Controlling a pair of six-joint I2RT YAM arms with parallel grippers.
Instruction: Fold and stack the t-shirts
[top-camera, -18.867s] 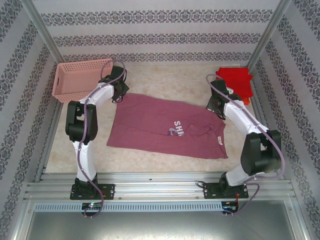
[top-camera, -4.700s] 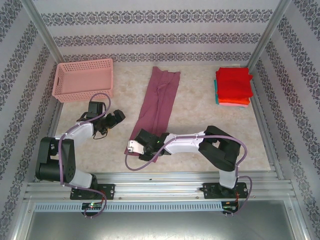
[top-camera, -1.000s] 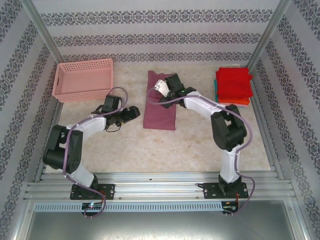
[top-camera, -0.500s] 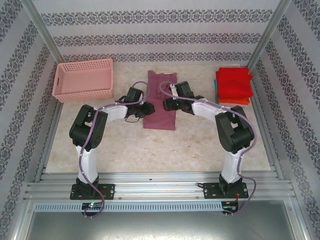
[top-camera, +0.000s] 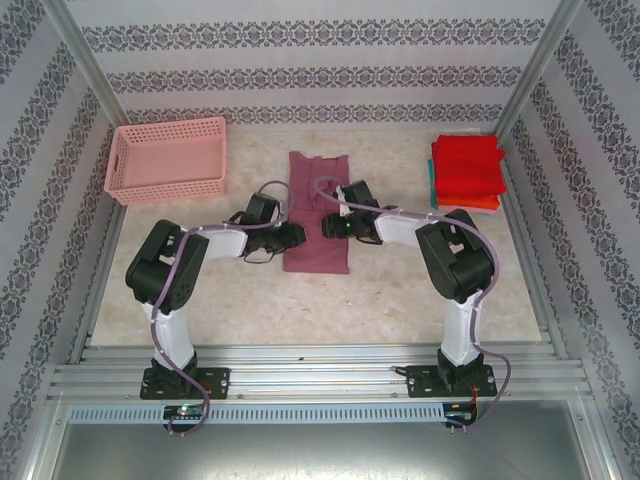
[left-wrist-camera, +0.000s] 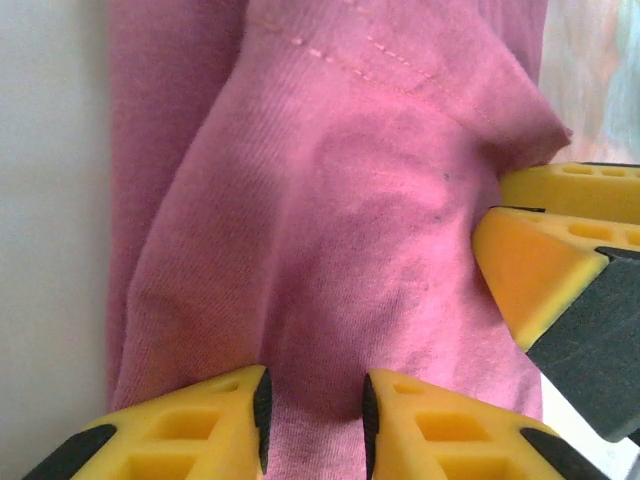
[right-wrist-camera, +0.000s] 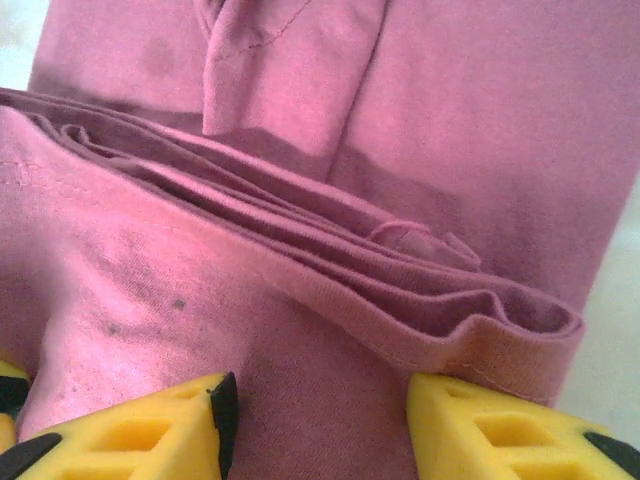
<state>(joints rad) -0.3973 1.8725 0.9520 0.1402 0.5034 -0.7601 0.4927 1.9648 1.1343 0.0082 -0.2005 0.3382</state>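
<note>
The maroon t-shirt (top-camera: 316, 212) lies folded into a narrow strip in the middle of the table. My left gripper (top-camera: 293, 234) is at its left edge, opening over the maroon cloth (left-wrist-camera: 330, 250); in the left wrist view the left gripper (left-wrist-camera: 315, 405) has fabric visible between its pads. My right gripper (top-camera: 329, 226) is on the shirt's right side, facing the left one. In the right wrist view the right gripper (right-wrist-camera: 320, 400) stands open over the top layer, beside the stacked fold edges (right-wrist-camera: 420, 300). Folded red, orange and teal t-shirts (top-camera: 467, 172) are stacked at the back right.
A pink lattice basket (top-camera: 167, 158) stands at the back left. Patterned walls and metal posts enclose the table. The right gripper's yellow fingers (left-wrist-camera: 530, 290) reach into the left wrist view from the right, close to my left jaws.
The left arm swung right to the shirt's left edge and its jaws parted over the cloth. The right gripper came from the shirt's far end to its middle, its jaws widening.
</note>
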